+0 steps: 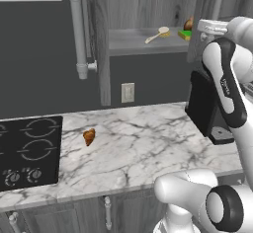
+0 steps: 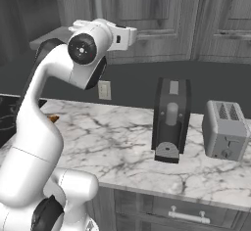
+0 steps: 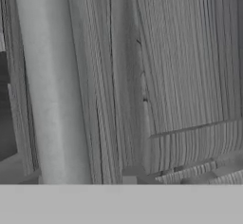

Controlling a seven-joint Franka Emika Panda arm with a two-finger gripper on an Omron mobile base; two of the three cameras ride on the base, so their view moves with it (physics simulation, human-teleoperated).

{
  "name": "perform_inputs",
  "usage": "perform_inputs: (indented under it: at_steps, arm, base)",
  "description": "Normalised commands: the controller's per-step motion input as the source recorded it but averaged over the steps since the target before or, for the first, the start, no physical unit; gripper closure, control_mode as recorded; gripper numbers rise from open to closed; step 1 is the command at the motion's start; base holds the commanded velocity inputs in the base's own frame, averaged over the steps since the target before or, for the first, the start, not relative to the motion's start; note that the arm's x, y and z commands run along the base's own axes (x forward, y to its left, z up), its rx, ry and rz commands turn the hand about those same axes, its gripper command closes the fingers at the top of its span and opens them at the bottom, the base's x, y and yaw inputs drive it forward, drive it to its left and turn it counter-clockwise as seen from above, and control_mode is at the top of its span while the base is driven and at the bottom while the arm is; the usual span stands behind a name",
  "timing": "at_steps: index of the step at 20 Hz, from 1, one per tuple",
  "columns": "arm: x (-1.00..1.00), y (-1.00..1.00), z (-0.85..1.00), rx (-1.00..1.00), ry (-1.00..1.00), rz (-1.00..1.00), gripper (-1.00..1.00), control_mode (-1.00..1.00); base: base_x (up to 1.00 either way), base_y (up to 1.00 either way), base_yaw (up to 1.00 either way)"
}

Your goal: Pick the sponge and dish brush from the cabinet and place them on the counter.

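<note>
My hand (image 1: pixel 210 27) is up at the cabinet's (image 1: pixel 143 0) right door, grip unreadable, brush (image 1: pixel 157 34) and sponge (image 1: pixel 185 35) on the shelf (image 1: pixel 128 42) — I could clip that door reaching in.

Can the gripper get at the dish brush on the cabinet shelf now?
Probably yes: the cabinet stands open and the dish brush lies uncovered near the shelf's front edge, apart from the sponge to its right.
</note>
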Motion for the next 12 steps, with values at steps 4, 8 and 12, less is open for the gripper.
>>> perform_inputs:
  at_steps: [4, 8, 12]
  arm:
    - [-0.54, -0.58, 0.45, 0.06, 0.09, -0.01, 1.0, -1.0]
    - [-0.57, -0.61, 0.42, 0.05, 0.08, -0.02, 1.0, -1.0]
    - [-0.58, -0.68, 0.39, 0.06, 0.07, -0.03, 1.0, -1.0]
  base:
    - [0.0, 0.0, 0.0]
    - [0.0, 0.0, 0.0]
    - [0.0, 0.0, 0.0]
